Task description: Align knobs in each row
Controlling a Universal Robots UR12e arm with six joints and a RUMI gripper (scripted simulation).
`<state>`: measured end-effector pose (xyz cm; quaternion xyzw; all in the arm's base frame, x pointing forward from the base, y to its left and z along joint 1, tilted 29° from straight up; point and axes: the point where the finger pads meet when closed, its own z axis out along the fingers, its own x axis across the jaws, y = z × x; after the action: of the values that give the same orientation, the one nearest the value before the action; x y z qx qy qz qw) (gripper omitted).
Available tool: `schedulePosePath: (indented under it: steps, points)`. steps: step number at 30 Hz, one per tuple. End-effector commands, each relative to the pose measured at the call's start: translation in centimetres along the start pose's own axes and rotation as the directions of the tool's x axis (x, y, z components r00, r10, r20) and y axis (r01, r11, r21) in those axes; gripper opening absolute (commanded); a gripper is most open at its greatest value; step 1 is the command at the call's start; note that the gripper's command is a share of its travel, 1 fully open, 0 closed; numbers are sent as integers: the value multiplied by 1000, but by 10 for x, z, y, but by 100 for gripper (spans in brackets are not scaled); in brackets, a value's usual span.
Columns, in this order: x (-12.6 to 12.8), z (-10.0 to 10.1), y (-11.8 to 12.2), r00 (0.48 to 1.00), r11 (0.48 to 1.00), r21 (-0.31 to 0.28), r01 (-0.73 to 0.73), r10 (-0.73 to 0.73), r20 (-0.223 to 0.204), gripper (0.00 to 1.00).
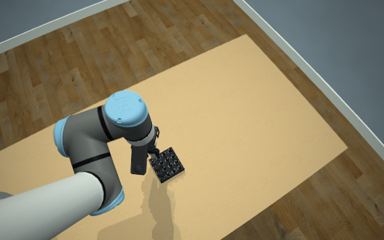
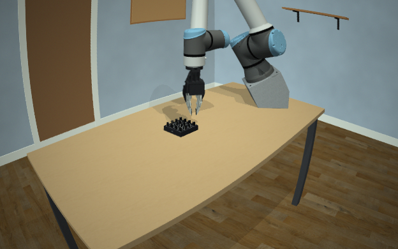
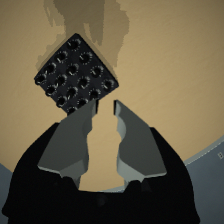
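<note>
Gripper slightly open, nothing held, above table; box toward 11 o'clock in wrist view, knob directions seemingly unreadable.

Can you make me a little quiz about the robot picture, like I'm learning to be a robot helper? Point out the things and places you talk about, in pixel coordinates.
1. What colour is the knob box (image 1: 167, 165) (image 2: 173, 130) (image 3: 77, 76)? A) red B) black C) yellow
2. True or false: the tool (image 1: 156, 156) (image 2: 193, 113) (image 3: 106, 100) is holding a knob.
3. Fill in: the knob box sits on the ____.

Key: 1. B; 2. false; 3. table (image 1: 256, 123) (image 2: 138, 166) (image 3: 175, 75)
</note>
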<state>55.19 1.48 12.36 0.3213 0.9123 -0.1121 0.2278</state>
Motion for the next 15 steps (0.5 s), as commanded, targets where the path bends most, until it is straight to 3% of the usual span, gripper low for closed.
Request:
schedulePosePath:
  steps: [1, 15]
  points:
    - [2, 9, -1, 1000, 1000, 1, 1, -1, -3, 11]
    - [1, 23, -1, 1000, 1000, 1, 1, -1, -2, 11]
